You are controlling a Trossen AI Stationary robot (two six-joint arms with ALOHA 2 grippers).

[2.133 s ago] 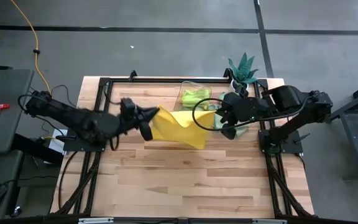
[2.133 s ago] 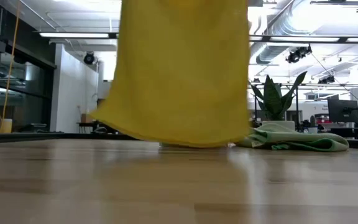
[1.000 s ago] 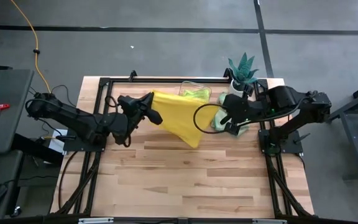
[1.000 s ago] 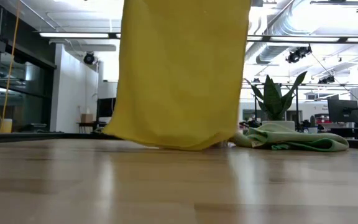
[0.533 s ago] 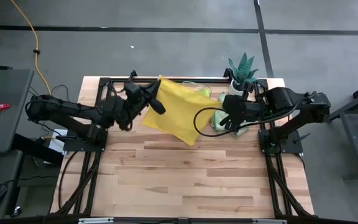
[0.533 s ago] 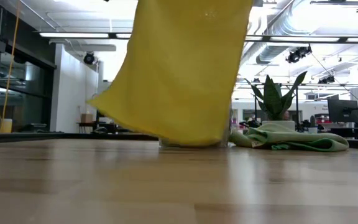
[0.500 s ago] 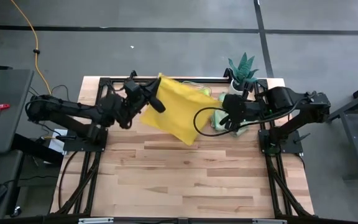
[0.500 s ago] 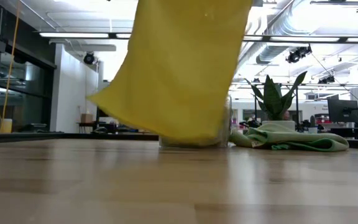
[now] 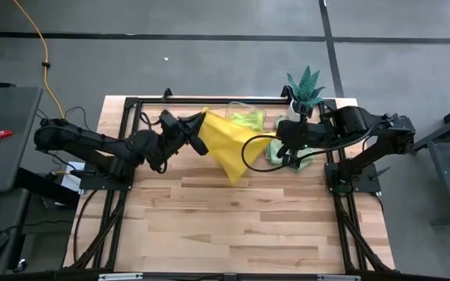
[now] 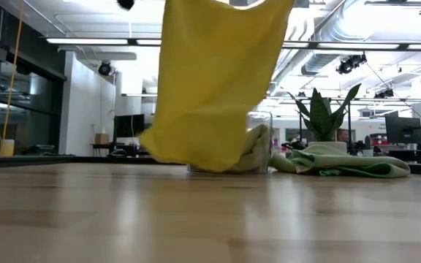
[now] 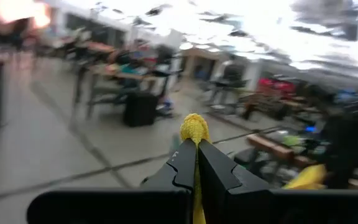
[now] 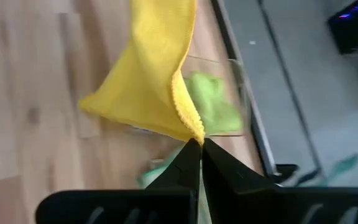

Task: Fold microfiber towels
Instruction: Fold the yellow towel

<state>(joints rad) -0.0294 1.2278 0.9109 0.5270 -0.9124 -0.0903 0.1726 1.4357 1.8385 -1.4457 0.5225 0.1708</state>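
Observation:
A bright yellow microfiber towel [image 9: 229, 144] hangs in the air over the far middle of the table, stretched between my two grippers. My left gripper [image 9: 201, 125] is shut on its left top corner and my right gripper [image 9: 272, 140] on its right top corner. In the low view the yellow towel [image 10: 214, 88] hangs like a curtain, with its lower edge just above the wood. A lime green towel [image 12: 211, 102] lies in the clear bin [image 10: 260, 139]. A pale mint towel [image 10: 349, 165] lies crumpled on the table under my right arm. My left gripper pinches a top corner of the yellow towel between its two fingers; a small tuft [image 11: 194, 126] sticks out past the fingertips. The fingers come about level from the table's left. The towel hangs below, clear of the table. My right gripper pinches the other top corner [image 12: 193, 132] at the hemmed edge, between its two fingers. The fingers slant down from the table's right side. The cloth falls away from them in a loose fold, lifted clear.
The clear bin [image 9: 245, 115] stands at the far edge behind the hanging towel. A spiky green potted plant [image 9: 305, 86] is at the far right corner. The bare wooden table [image 9: 233, 226] stretches toward the near edge.
My left gripper has swung toward the far edge and a little to the right, and has tipped up to about level. The yellow towel has swung with it: its hanging part has drawn in narrower and its lower left corner has shifted toward the bin.

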